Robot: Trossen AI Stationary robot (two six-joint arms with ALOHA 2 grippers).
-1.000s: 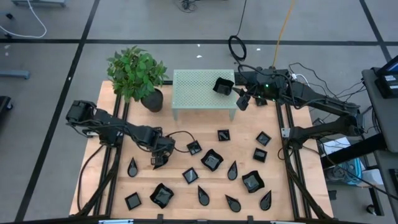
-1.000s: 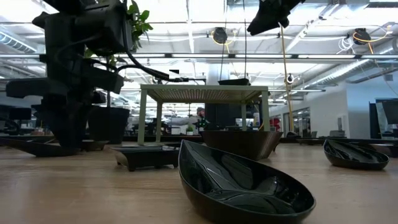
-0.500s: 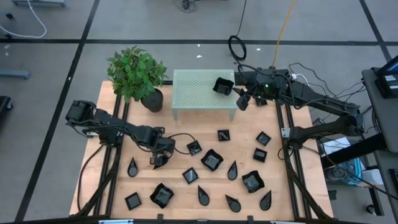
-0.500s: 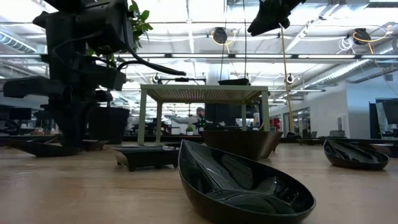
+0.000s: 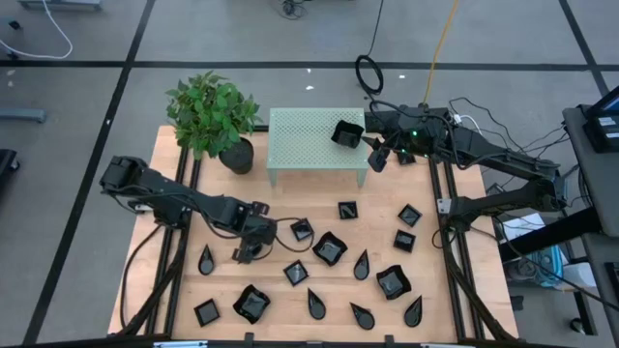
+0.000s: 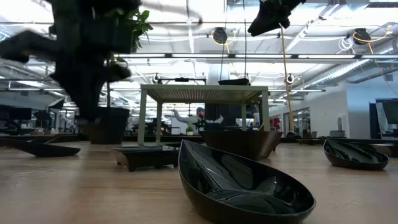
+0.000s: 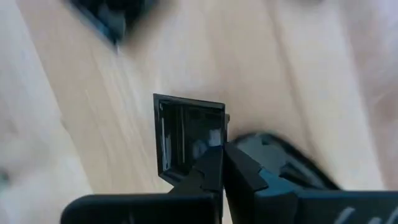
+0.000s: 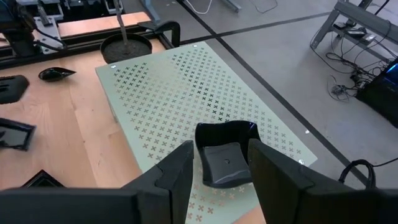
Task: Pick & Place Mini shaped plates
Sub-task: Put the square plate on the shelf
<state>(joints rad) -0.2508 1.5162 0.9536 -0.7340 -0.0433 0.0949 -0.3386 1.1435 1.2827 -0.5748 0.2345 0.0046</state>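
Note:
Many glossy black mini shaped plates lie on the wooden table (image 5: pixel 280 300): teardrops (image 5: pixel 206 259), small squares (image 5: pixel 302 230) and wavy-edged squares (image 5: pixel 330 248). My left gripper (image 5: pixel 248 253) (image 7: pixel 222 165) hangs above the table's left middle, shut on a small square plate (image 7: pixel 186 140). My right gripper (image 5: pixel 379 155) (image 8: pixel 221 146) stands open, high above the green perforated stand (image 5: pixel 314 135). A wavy-edged plate (image 5: pixel 346 133) (image 8: pixel 227 158) rests on that stand, well below the right fingers. My left gripper pinches one side rim (image 7: pixel 217 142) of the small square plate between its two shut fingers. The fingers come steeply from above. The plate sticks out sideways from the fingertips and appears lifted off the table.
A potted plant (image 5: pixel 213 116) stands at the table's far left beside the green stand. Plates are scattered over the middle, near and right parts of the table. In the low view a teardrop plate (image 6: pixel 242 186) lies close to the camera.
My left gripper has risen off the table and rolled its wrist, and has drifted a little toward the table's right. The small square plate has come up with it. My right arm has kept still.

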